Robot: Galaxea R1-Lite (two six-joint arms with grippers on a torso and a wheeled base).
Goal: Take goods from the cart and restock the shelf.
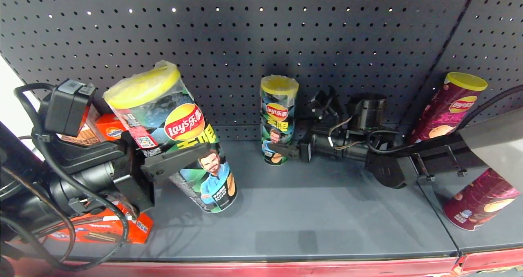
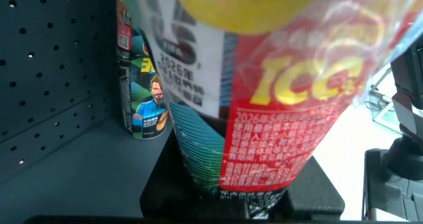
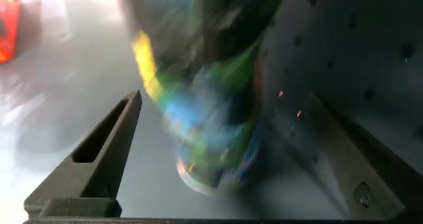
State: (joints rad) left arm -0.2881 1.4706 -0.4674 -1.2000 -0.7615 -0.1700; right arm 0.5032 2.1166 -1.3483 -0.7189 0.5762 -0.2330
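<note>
A large chips can (image 1: 179,134) with a yellow lid and plastic wrap leans at the left of the grey shelf (image 1: 310,211). My left gripper (image 1: 175,162) is shut on its middle, and the can (image 2: 264,105) looms close in the left wrist view. A second, smaller-looking chips can (image 1: 278,117) stands upright against the pegboard at the centre. My right gripper (image 1: 282,150) is open around its lower part. In the right wrist view that can (image 3: 211,98) is blurred between the two spread fingers (image 3: 106,145). I also see this standing can (image 2: 147,112) from the left wrist.
Two maroon chips cans are at the right, one upright at the back (image 1: 449,105) and one standing nearer the front (image 1: 478,199). Orange boxes sit at the left (image 1: 108,128) (image 1: 106,228). The perforated back wall (image 1: 261,36) closes the shelf; a red strip (image 1: 261,266) edges its front.
</note>
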